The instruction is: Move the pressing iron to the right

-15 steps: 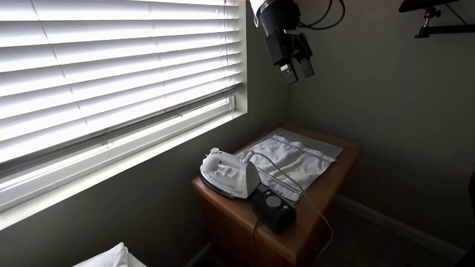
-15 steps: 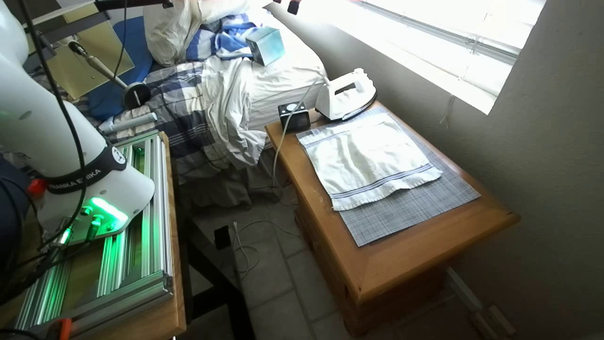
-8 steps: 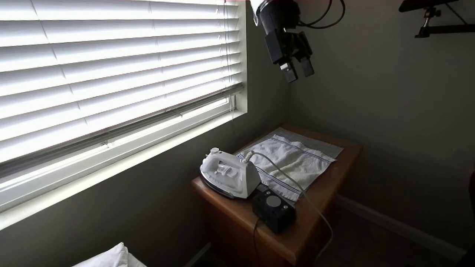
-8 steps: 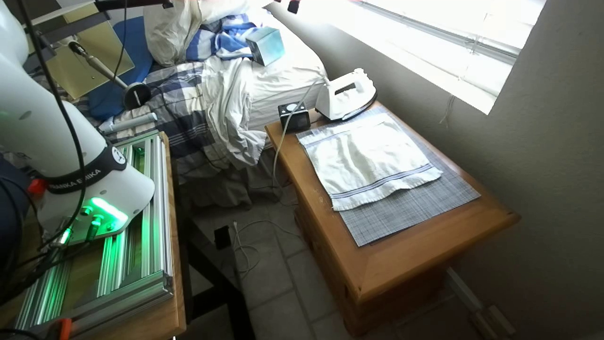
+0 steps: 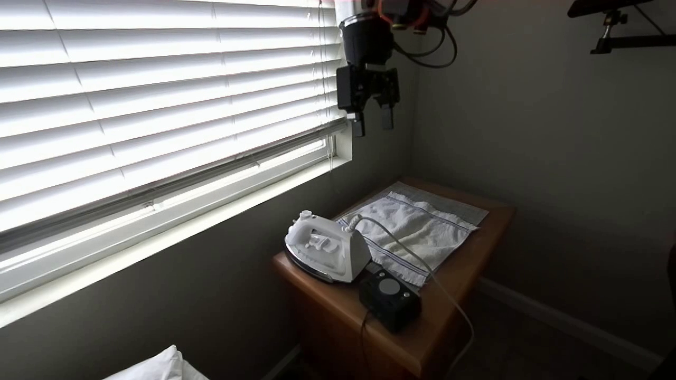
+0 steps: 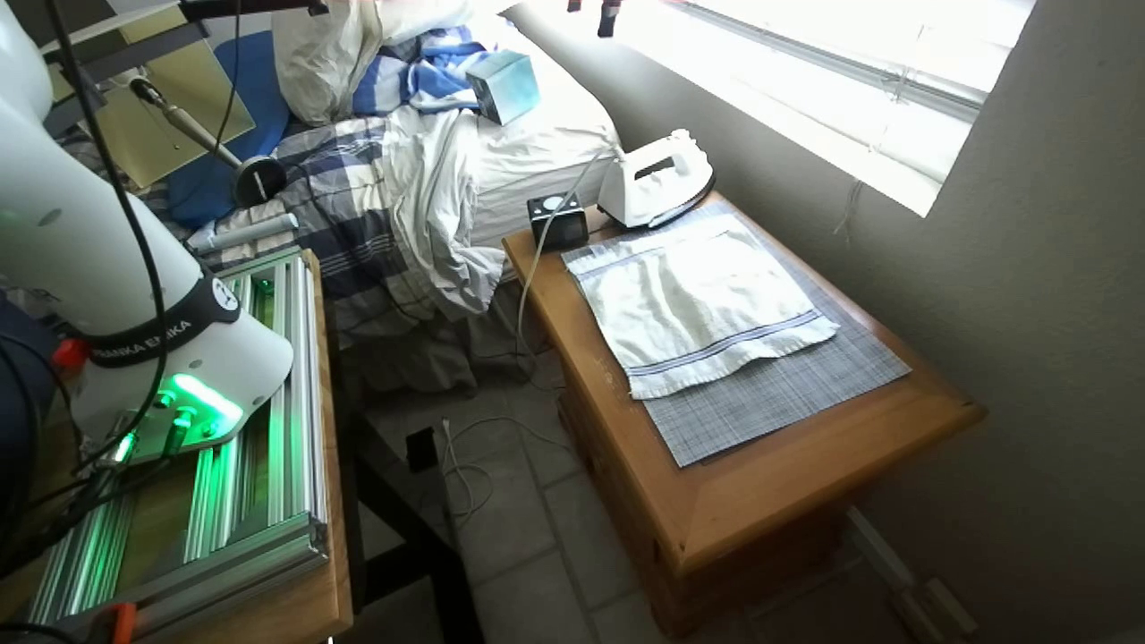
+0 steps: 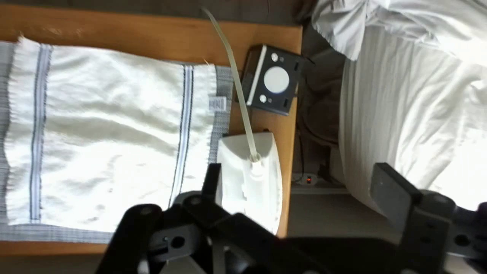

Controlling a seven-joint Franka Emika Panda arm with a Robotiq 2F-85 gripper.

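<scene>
The end effector (image 5: 373,122) hangs high in the air with its two fingers (image 5: 387,117) spread apart. In an exterior view just its dark fingertips (image 6: 609,18) poke in at the top edge, and the rest is cut off. In the wrist view its black parts hide the front end of the iron (image 7: 262,182) and a bit of one side, and bright light washes out some of the white.

The iron sits flat side down at one end of the brown surface (image 6: 787,474), well below the end effector. I can't tell if it touches the gray mat (image 6: 787,394) next to it. Its pale cord (image 7: 239,85) comes out of the back and goes over the edge of the surface, and I can't see where it ends. A black box (image 7: 272,80) with a pale circle on top is near the back of the iron. A white cloth (image 6: 707,295) with blue stripes lies wrinkled on the mat and hides much of it.

Farther away is a bed (image 6: 541,170) with messy covers, and part of it is cut off. A light blue box (image 6: 512,87) is on it, too far away to see well. The blinds (image 5: 158,111) are so bright that I can't see what is behind them. In an exterior view the floor (image 5: 512,335) is too dark to make out.
</scene>
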